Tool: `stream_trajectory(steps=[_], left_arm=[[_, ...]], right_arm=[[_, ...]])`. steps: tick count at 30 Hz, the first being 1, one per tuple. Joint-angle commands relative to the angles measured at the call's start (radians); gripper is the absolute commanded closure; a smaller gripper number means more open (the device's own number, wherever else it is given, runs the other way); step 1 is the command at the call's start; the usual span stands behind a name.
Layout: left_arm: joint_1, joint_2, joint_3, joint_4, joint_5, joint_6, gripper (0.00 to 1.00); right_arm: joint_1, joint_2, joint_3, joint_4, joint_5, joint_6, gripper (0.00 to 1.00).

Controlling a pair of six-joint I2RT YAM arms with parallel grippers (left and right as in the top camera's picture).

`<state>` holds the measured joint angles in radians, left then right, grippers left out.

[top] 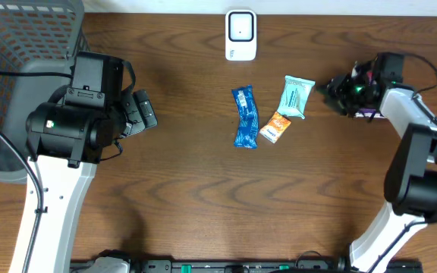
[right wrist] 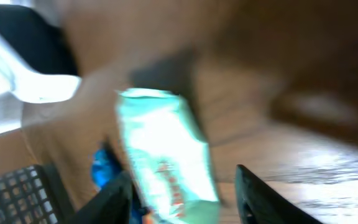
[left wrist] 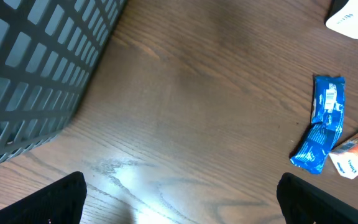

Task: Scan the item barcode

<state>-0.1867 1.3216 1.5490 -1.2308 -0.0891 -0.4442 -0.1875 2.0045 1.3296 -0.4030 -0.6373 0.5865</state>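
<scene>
Mint packet [top: 297,97]: flat on worktop [top: 188,189], right of centre, beside orange packet [top: 278,127].
Long axis: far to near, near end tilted slightly left.
Right fingers [right wrist: 257,193]: apart, holding nothing, just right of packet.
Left fingers [left wrist: 55,202]: wide, empty.

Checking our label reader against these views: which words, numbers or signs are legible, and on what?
None reads for certain.
Blue wrapper: white patch of print, too small.
Orange packet: dark print on its white end, too small.
Teal packet: blurred in the wrist view, too small from overhead.
White scanner: a square outline on its face, no legible words.
</scene>
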Motion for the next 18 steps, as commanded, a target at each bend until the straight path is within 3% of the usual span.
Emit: stream_trajectory(steps=[1,3,7,18], left_arm=[[0.003,-0.008,0.006,-0.003,-0.017,0.006,0.02],[0.003,-0.008,0.006,-0.003,-0.017,0.006,0.02],[0.003,-0.008,0.006,-0.003,-0.017,0.006,0.02],[0.003,-0.008,0.006,-0.003,-0.017,0.006,0.02]], right_arm=[[0.04,-0.042,0.016,0.024,0.008,-0.02,0.41],[0.066,-0.038,0.016,0.029,0.054,-0.019,0.34],[0.131,-0.029,0.016,0.024,0.204,-0.02,0.28],[0.198,-0.02,-0.006,-0.038,0.412,-0.019,0.25]])
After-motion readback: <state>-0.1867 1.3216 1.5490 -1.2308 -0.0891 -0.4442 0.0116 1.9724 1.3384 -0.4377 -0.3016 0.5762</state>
